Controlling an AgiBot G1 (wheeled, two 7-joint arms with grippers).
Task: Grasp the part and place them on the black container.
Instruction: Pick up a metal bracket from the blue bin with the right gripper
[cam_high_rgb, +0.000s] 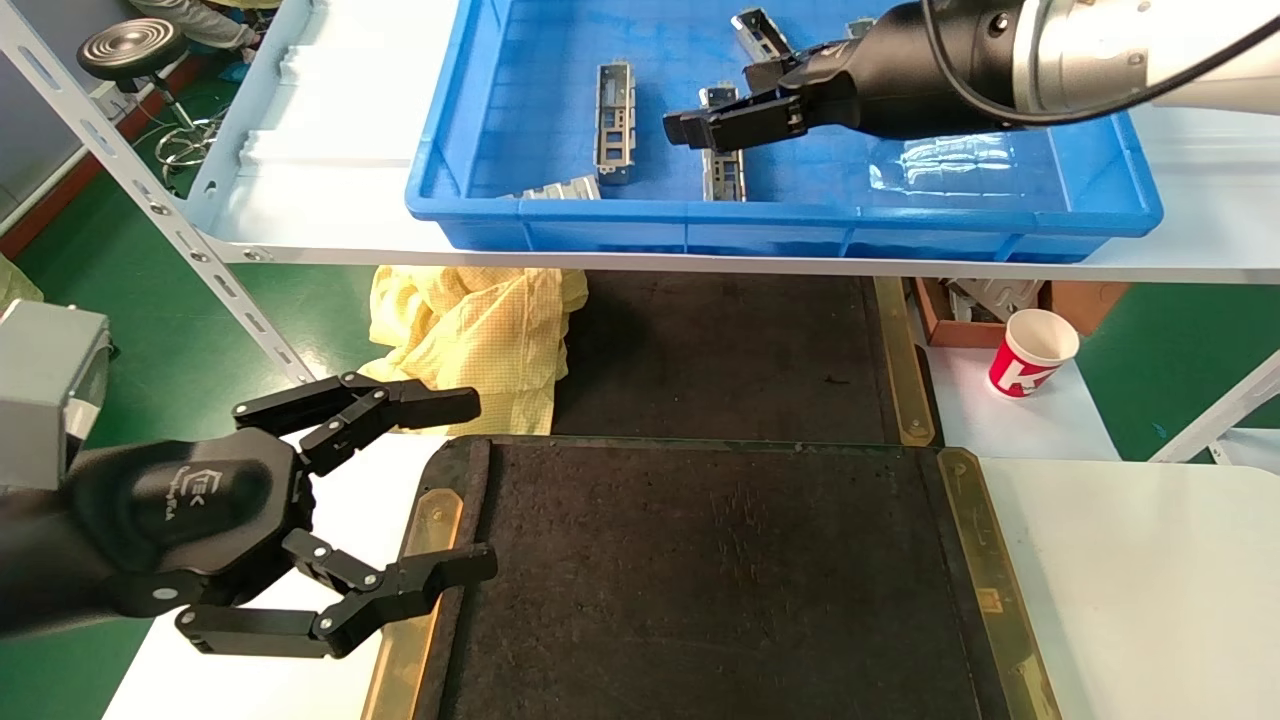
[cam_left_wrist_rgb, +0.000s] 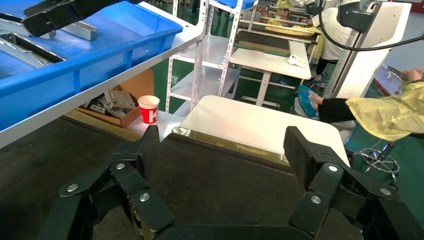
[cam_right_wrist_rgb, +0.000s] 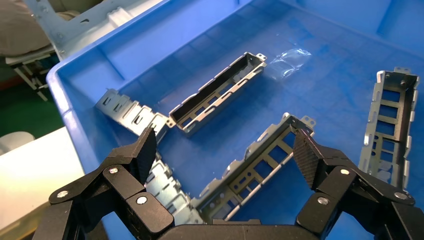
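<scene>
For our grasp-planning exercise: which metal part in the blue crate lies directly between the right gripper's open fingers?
The part lying windows-up beneath the right gripper; the others lie outside the fingers' span in the blue crate.

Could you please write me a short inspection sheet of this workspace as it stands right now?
Surface: white table carrying the black container; white shelf above carrying the blue crate.
Job's things: several parts in the crate, one part between the right gripper's fingers, ungrasped; black container bare.
Clutter: yellow cloth, red-and-white paper cup, cardboard box with metal pieces, clear plastic wrap in the crate.
Grippers: right gripper open, low over the crate; left gripper open, by the container's left edge.
Cables: black cable along the right arm.
Surroundings: green floor, stool, shelving, seated person.
</scene>
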